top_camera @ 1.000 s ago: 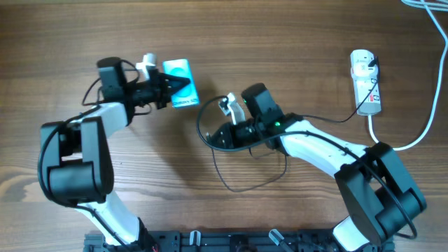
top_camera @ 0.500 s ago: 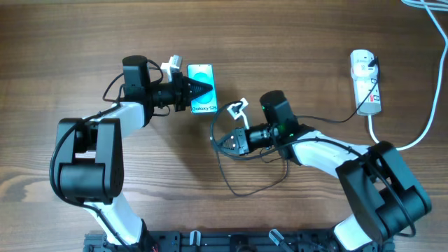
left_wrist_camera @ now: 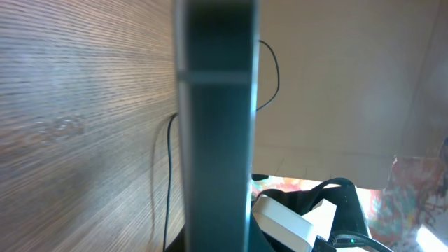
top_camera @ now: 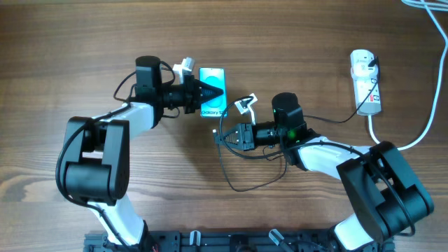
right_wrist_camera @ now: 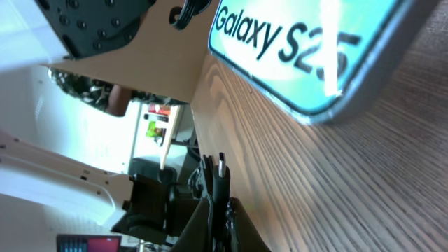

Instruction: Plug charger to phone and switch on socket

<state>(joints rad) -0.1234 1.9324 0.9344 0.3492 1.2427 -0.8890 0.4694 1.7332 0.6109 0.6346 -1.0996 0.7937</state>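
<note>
The phone (top_camera: 217,106), teal with "Galaxy S25" at its near end, is held left of the table's centre, with my left gripper (top_camera: 210,92) shut on it from the left. In the left wrist view the phone (left_wrist_camera: 215,133) fills the middle as a dark upright edge. My right gripper (top_camera: 227,136) is shut on the charger (top_camera: 221,136) near its connector, just below the phone's text end. In the right wrist view the connector tip (right_wrist_camera: 221,166) sticks out of the shut right gripper (right_wrist_camera: 218,213), a short gap from the phone (right_wrist_camera: 294,42). The white socket (top_camera: 365,84) lies at the far right with the black plug in it.
The charger's slack cable (top_camera: 245,187) loops on the wood below my right arm and runs on right to the socket. A thick white cord (top_camera: 420,133) curves from the socket along the right edge.
My left arm has carried the phone rightward toward the centre. My right gripper has risen a little and turned so the connector points at the phone's text end.
</note>
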